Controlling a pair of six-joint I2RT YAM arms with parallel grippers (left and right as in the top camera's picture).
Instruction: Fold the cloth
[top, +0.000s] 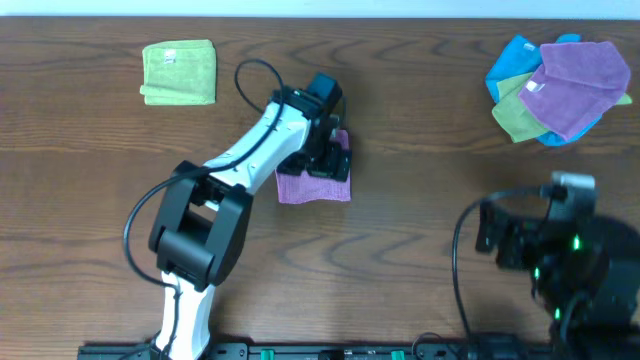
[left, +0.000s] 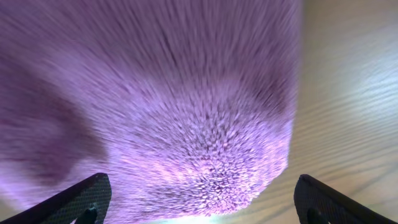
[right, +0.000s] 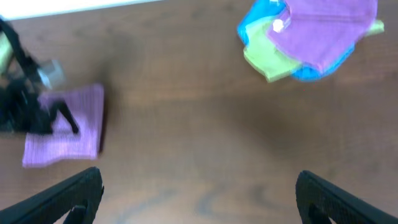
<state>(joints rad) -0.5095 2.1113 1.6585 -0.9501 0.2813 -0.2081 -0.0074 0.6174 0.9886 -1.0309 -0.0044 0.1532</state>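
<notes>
The pinkish-purple cloth (top: 312, 186) lies folded small on the wooden table at centre. My left gripper (top: 328, 160) is right over its far part, pressed close to it. In the left wrist view the cloth (left: 186, 112) fills the frame, and the fingers (left: 199, 202) are spread wide apart with the cloth's edge between them. My right gripper (right: 198, 196) is open and empty above bare table at the front right. The right wrist view shows the cloth (right: 68, 134) far to the left under the left arm.
A lime-green folded cloth (top: 179, 72) lies at the back left. A pile of cloths (top: 560, 88), blue, green and a lilac one on top, lies at the back right and shows in the right wrist view (right: 311, 37).
</notes>
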